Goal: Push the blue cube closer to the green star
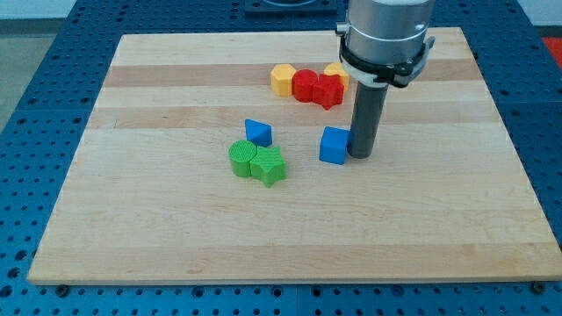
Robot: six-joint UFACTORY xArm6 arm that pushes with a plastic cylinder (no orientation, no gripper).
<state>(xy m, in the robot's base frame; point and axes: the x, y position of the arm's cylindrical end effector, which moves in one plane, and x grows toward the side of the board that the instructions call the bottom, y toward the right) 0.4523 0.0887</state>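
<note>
a: where's my tip [361, 154]?

b: near the worktop [158, 237] middle, a little toward the right edge. it sits just beside the blue cube [334, 146], on the cube's right side, touching or nearly so; can't tell which

a: claw state?

b: no claw on this arm, only the dark rod, so nothing is gripped

a: green star [270, 165]?

b: left of the blue cube, apart from it, slightly nearer the bottom edge. a green cylinder [242, 158] touches its left side. a small blue block [258, 132], shape unclear, sits just above the pair

a: anything else?

b: cluster near the top edge, right of centre: yellow block [282, 79], red cylinder [305, 86], red block [328, 90] packed in a row, a second yellow block [335, 70] partly hidden behind the arm
</note>
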